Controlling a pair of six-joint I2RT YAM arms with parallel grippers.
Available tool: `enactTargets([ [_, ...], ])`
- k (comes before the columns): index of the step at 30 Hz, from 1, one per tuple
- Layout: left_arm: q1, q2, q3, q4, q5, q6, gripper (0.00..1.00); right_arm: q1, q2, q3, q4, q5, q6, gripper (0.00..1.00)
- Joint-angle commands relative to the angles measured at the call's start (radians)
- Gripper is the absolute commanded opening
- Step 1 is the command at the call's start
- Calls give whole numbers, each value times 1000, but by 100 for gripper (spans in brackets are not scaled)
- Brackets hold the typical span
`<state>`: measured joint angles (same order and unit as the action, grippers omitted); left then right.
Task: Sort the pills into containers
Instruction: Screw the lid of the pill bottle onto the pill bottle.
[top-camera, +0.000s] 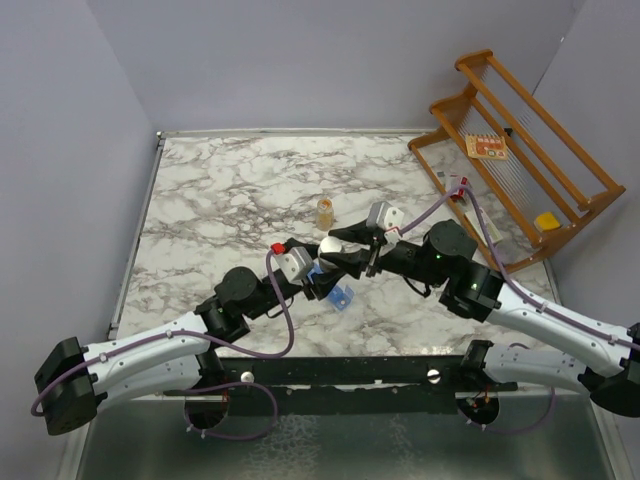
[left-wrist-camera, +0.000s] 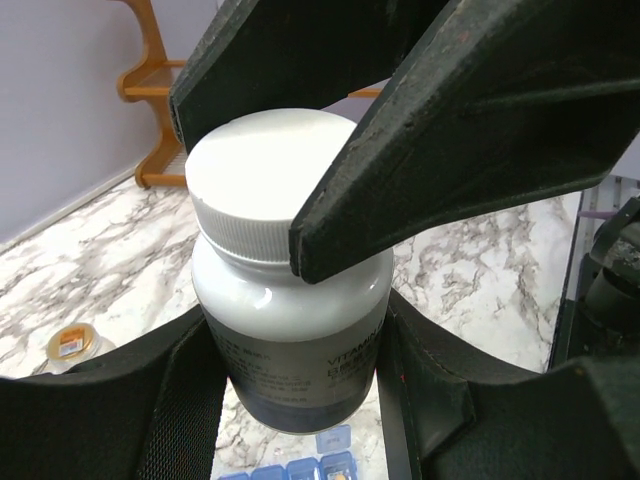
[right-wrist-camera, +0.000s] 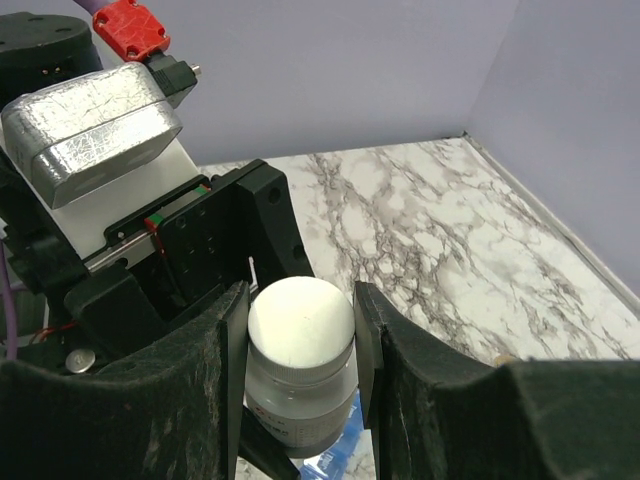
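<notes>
The left gripper (left-wrist-camera: 297, 405), jaws partly open, clamps the body of the white-capped bottle (left-wrist-camera: 285, 320). The right gripper (right-wrist-camera: 300, 350), less parted, pinches its cap (right-wrist-camera: 300, 318) above the containers (top-camera: 341, 296).

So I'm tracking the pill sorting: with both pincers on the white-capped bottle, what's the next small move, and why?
Probably twist the right pincer to unscrew the white cap: it clamps the cap, the left pincer grips the bottle body, and the cap looks still on.
</notes>
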<state>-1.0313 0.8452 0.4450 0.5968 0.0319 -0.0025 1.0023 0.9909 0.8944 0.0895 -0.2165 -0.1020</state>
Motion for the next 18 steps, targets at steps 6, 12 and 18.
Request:
enactTargets([
  [6, -6, -45, 43, 195, -29, 36, 0, 7, 53, -32, -168, 113, -23, 1],
  [12, -6, -14, 78, 177, -15, 37, 0, 13, 47, -26, -189, 139, -44, 25],
  [18, -6, 22, 87, 167, 18, 19, 0, 15, -30, -68, -132, 130, -45, 68],
])
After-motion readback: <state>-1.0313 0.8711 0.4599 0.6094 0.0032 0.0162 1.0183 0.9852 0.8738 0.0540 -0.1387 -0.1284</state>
